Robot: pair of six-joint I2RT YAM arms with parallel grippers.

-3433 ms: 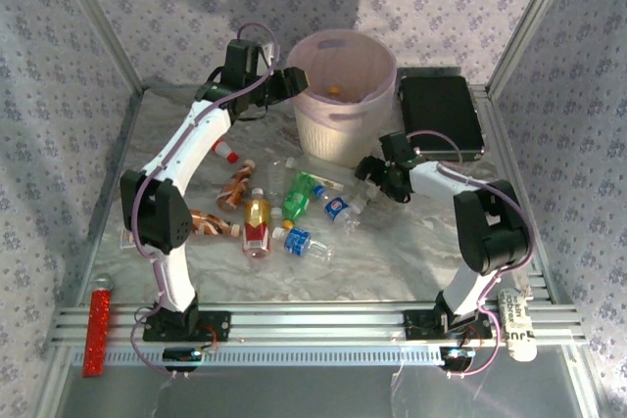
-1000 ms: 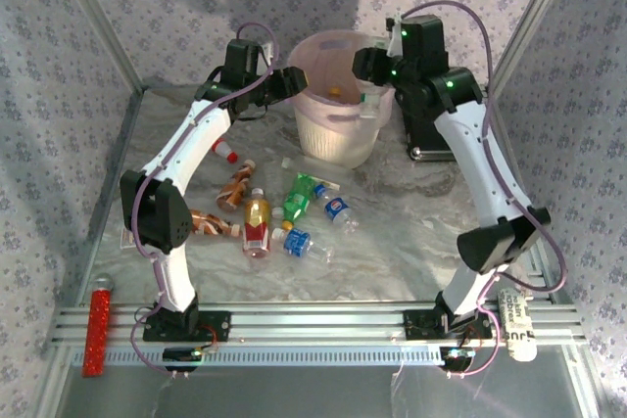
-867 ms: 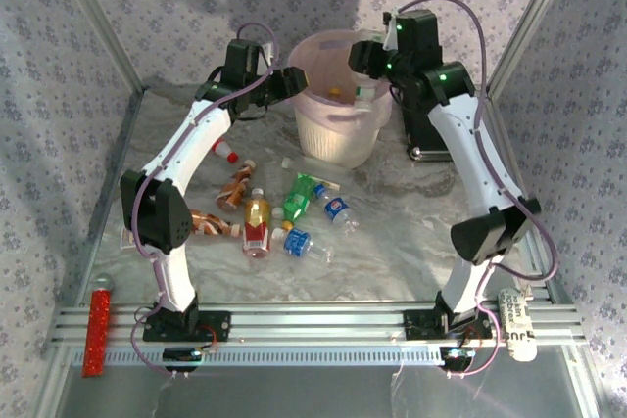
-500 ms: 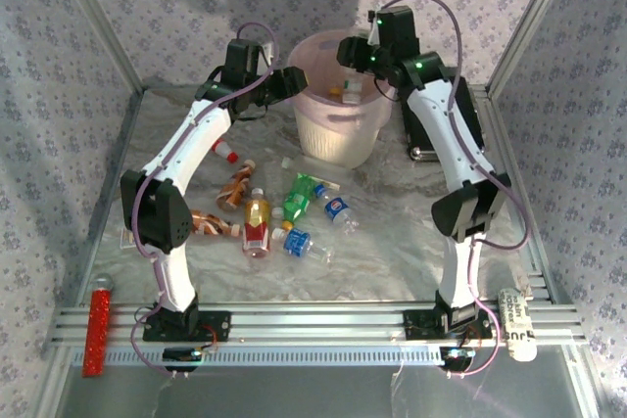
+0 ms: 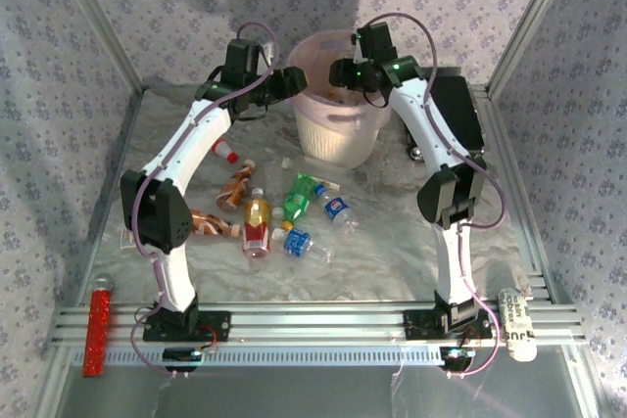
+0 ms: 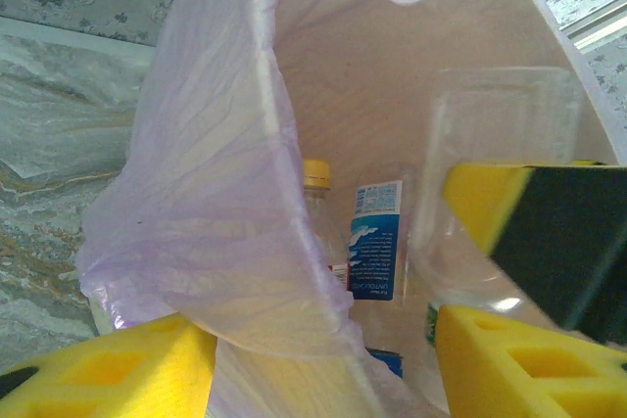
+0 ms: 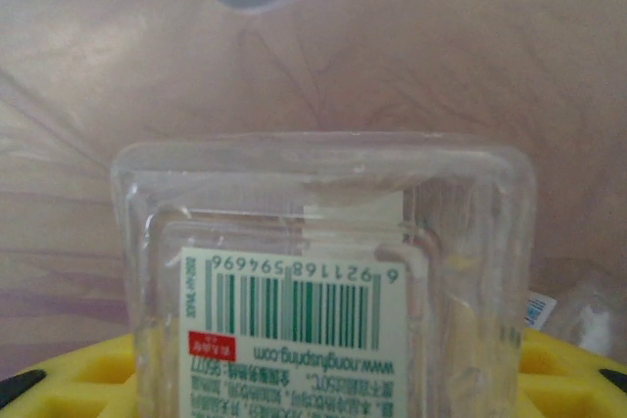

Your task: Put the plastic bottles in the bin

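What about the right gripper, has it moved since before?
Yes. It was low on the table by the black case. Now the right gripper has gone up and left, over the bin, holding a clear bottle.

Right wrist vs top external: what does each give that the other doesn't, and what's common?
Right wrist: the barcode label on the clear bottle, clamped between yellow fingertips, with the bin wall behind. Top external: loose bottles on the table, the left gripper at the bin rim, the black case beside the bin. Shared: the bin and the right gripper over its mouth.
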